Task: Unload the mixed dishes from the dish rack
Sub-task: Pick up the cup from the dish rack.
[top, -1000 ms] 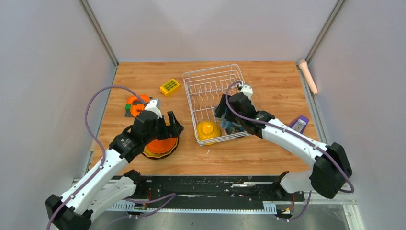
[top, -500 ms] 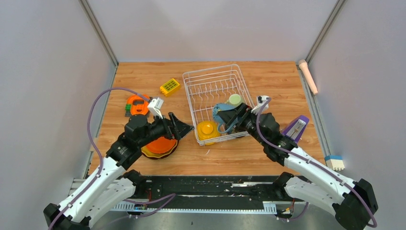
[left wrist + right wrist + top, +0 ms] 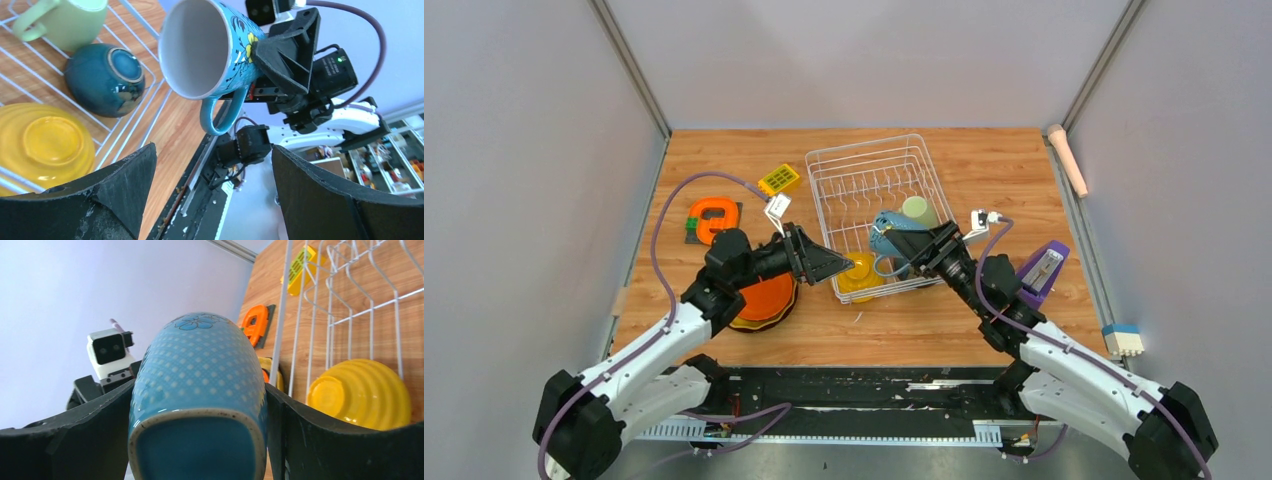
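- Right gripper (image 3: 916, 250): clamped on the body of the blue mug (image 3: 210, 47), one finger on each side, close to the base.
- Blue mug: on its side, clear of the wire, over the near right part of the dish rack (image 3: 864, 165). Open mouth toward the left gripper, handle pointing sideways, toward the near edge of the table. White inside, flower pattern on the blue outside.
- Left gripper (image 3: 836, 266): jaws spread wide, nothing between them. Positioned just beside the near left corner of the rack, aimed at the mouth of the mug, apart from it.
- Inside the rack, near end:
  - yellow bowl (image 3: 45, 145), upside down, at the near left corner;
  - dark bowl (image 3: 105, 72), upside down, just beside the yellow bowl;
  - pale green mug (image 3: 65, 20), farther back toward the right wall, handle visible from the left wrist view; upright or inverted, not clear.
- On the wooden table (image 3: 1004, 180), left of the rack: stack of plates, orange plate (image 3: 764, 298) on top, edge of a yellow plate (image 3: 749, 325) showing beneath. Stack partly covered by the left arm.
- Farther back on the left: yellow studded brick (image 3: 779, 180) near the far left corner of the rack, not touching; orange round gadget (image 3: 711, 218) well apart from the rack.
- At the right edge of the table: purple object (image 3: 1046, 262), close to the right arm.
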`<state>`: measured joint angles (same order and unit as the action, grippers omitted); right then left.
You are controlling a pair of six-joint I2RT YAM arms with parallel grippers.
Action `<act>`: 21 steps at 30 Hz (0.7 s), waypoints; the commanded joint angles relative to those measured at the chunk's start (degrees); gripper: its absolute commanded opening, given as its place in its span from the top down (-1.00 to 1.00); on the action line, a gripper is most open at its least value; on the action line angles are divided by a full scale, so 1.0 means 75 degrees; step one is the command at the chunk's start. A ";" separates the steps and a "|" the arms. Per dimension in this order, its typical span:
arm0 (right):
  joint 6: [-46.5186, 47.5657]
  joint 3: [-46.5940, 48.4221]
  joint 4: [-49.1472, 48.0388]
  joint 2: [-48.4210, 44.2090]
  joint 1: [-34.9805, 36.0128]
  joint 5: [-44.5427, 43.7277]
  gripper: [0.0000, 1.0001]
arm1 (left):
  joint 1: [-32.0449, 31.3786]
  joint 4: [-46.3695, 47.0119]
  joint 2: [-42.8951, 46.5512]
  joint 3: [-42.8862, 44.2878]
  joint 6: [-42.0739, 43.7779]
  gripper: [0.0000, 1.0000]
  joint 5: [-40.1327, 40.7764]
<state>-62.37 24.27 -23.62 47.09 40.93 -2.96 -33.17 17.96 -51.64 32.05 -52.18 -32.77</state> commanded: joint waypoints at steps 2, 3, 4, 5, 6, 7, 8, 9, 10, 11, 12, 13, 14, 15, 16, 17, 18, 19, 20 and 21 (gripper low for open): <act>-0.0792 0.0096 -0.2096 0.0320 -0.0022 0.0224 1.00 | -0.0109 0.1979 -0.0352 -0.0099 -0.0693 -0.80 -0.0604; -0.0844 0.0122 -0.2171 0.0427 -0.0020 0.0246 1.00 | -0.0128 0.2025 -0.0402 -0.0094 -0.0744 -0.79 -0.0572; -0.0912 0.0152 -0.2253 0.0530 -0.0019 0.0269 1.00 | -0.0181 0.2068 -0.0515 -0.0042 -0.0749 -0.78 -0.0510; -0.0981 0.0178 -0.2384 0.0650 -0.0011 0.0395 1.00 | -0.0206 0.2075 -0.0571 -0.0025 -0.0752 -0.78 -0.0478; -0.1049 0.0179 -0.2564 0.0763 -0.0008 0.0563 1.00 | -0.0259 0.2081 -0.0689 0.0026 -0.0753 -0.77 -0.0425; -0.1112 0.0170 -0.2765 0.0884 0.0002 0.0669 1.00 | -0.0286 0.2093 -0.0833 0.0094 -0.0741 -0.76 -0.0412; -0.1152 0.0194 -0.2922 0.1008 0.0013 0.0751 1.00 | -0.0335 0.2100 -0.0906 0.0131 -0.0747 -0.76 -0.0412; -0.1173 0.0234 -0.2998 0.1120 0.0024 0.0843 1.00 | -0.0397 0.2115 -0.1066 0.0211 -0.0752 -0.74 -0.0429; -0.1177 0.0293 -0.3007 0.1213 0.0033 0.0896 1.00 | -0.0425 0.2143 -0.1151 0.0254 -0.0753 -0.73 -0.0463; -0.1165 0.0369 -0.2983 0.1320 0.0053 0.0918 1.00 | -0.0498 0.2148 -0.1303 0.0333 -0.0753 -0.70 -0.0472; -0.1169 0.0456 -0.2903 0.1374 0.0076 0.0935 1.00 | -0.0534 0.2146 -0.1381 0.0356 -0.0753 -0.68 -0.0441; -0.1156 0.0505 -0.2887 0.1435 0.0108 0.0944 1.00 | -0.0628 0.2136 -0.1524 0.0405 -0.0753 -0.67 -0.0384; -0.1153 0.0523 -0.2911 0.1478 0.0147 0.0921 1.00 | -0.0669 0.2145 -0.1585 0.0421 -0.0774 -0.65 -0.0351; -0.1152 0.0525 -0.2961 0.1523 0.0199 0.0860 1.00 | -0.0747 0.2186 -0.1731 0.0433 -0.0814 -0.64 -0.0297; -0.1162 0.0525 -0.3013 0.1561 0.0238 0.0844 1.00 | -0.0810 0.2234 -0.1855 0.0427 -0.0842 -0.61 -0.0272; -0.1173 0.0515 -0.3040 0.1596 0.0273 0.0816 1.00 | -0.0837 0.2334 -0.1909 0.0421 -0.0922 -0.59 -0.0236; -0.1192 0.0499 -0.3080 0.1631 0.0319 0.0757 1.00 | -0.0877 0.2402 -0.2017 0.0418 -0.0961 -0.56 -0.0224; -0.1199 0.0468 -0.3154 0.1668 0.0355 0.0682 1.00 | -0.0893 0.2540 -0.2060 0.0416 -0.1031 -0.55 -0.0200; -0.1225 0.0441 -0.3226 0.1692 0.0391 0.0592 1.00 | -0.0926 0.2598 -0.2139 0.0414 -0.1062 -0.52 -0.0183; -0.1237 0.0387 -0.3332 0.1715 0.0432 0.0485 1.00 | -0.0947 0.2663 -0.2174 0.0420 -0.1109 -0.50 -0.0146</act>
<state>-69.82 24.49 -38.48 59.90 42.83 2.37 -39.44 32.53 -66.83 32.82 -58.92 -34.79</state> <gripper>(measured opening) 0.820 0.767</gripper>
